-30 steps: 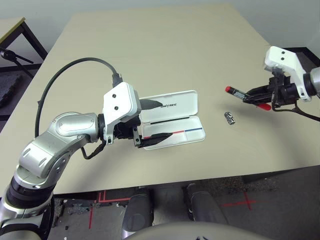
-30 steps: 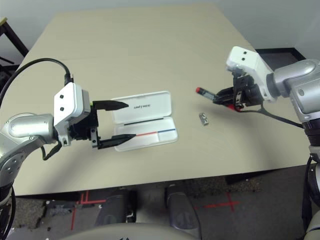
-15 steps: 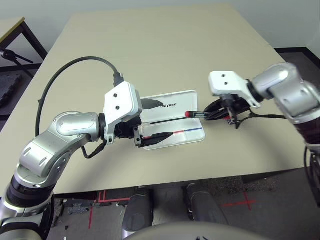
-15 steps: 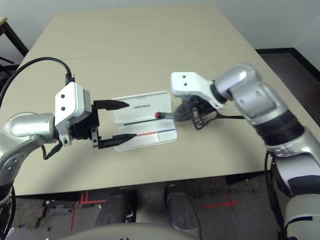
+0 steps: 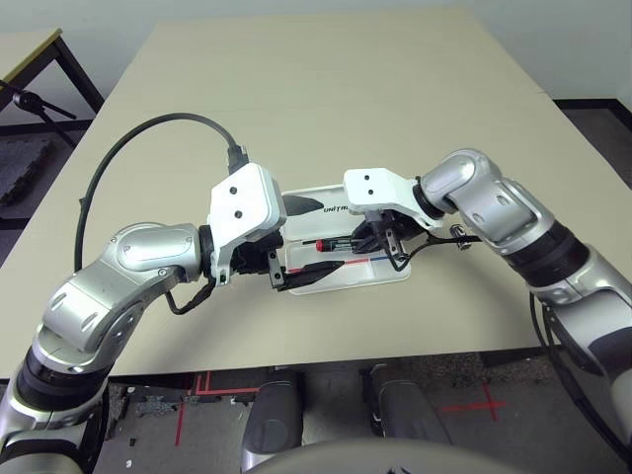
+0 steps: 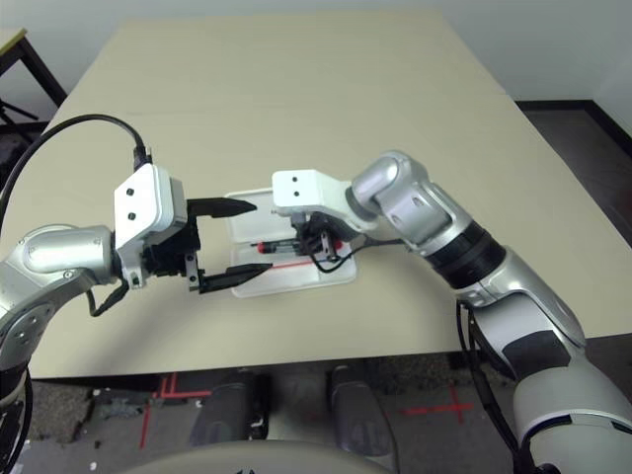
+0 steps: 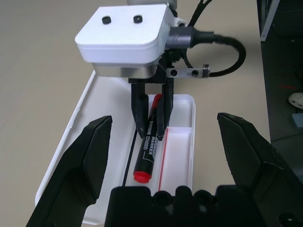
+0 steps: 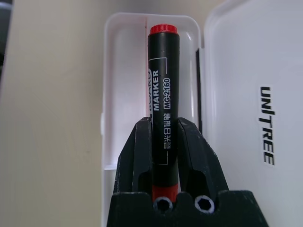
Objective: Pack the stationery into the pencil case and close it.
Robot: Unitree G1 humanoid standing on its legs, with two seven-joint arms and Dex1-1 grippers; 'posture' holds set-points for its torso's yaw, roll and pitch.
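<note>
The right gripper (image 7: pixel 150 120) is clamped on the marker (image 8: pixel 163 94), its two black fingers (image 8: pixel 135 156) pinching the black barrel near its back end while the red tip points away from the wrist. The marker hangs inside the open pencil case (image 5: pixel 395 274), over the tray half and lying along the tray's long side, parallel to the red-and-blue line; whether it already touches the tray floor cannot be told. From the gripper, the lettered lid (image 8: pixel 251 94) sits at about 12 o'clock on the table in the head views, just beside the tray. The left gripper (image 5: pixel 301 242) stands wide apart and holds nothing, at about 9 o'clock from the marker, its fingertips reaching over the case's near end, one over the lid and one at the tray's front edge. The next move looks like a plain release, since the barrel is already lined up with the tray.
</note>
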